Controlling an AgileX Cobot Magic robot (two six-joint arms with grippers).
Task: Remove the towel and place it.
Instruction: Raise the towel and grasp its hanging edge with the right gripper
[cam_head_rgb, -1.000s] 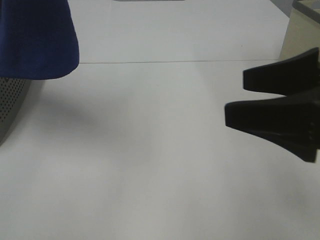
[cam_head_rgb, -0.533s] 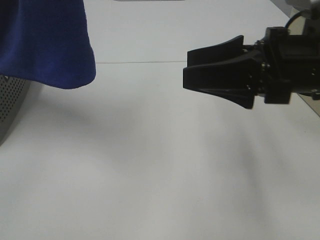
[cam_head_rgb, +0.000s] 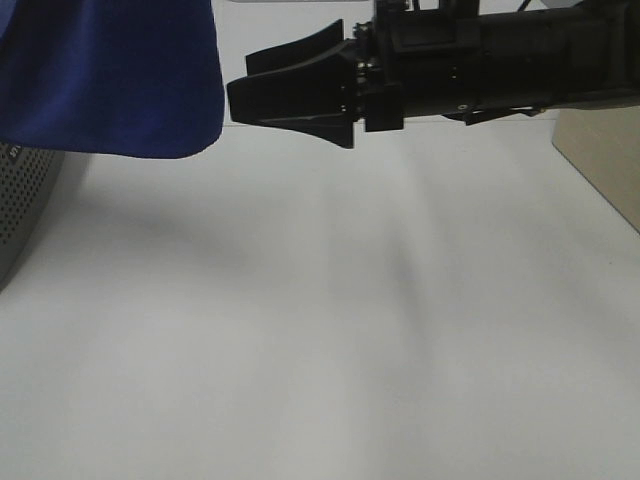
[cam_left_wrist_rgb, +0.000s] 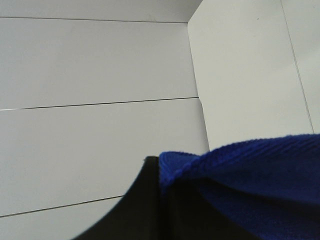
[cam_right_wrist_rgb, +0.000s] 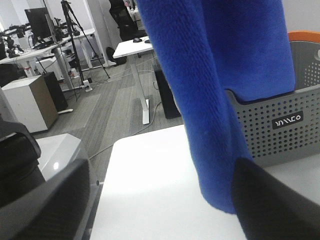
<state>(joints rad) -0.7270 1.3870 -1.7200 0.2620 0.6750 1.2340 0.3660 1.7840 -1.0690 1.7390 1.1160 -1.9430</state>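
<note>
Hanging towel (cam_head_rgb: 100, 80), long axis vertical

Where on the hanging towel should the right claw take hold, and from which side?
Grip the towel at its free hanging edge near the lower corner, coming in level from the right of the high view. The cloth hangs from the shut left claw above the grey basket, so the open right claw can likely straddle that edge.
</note>
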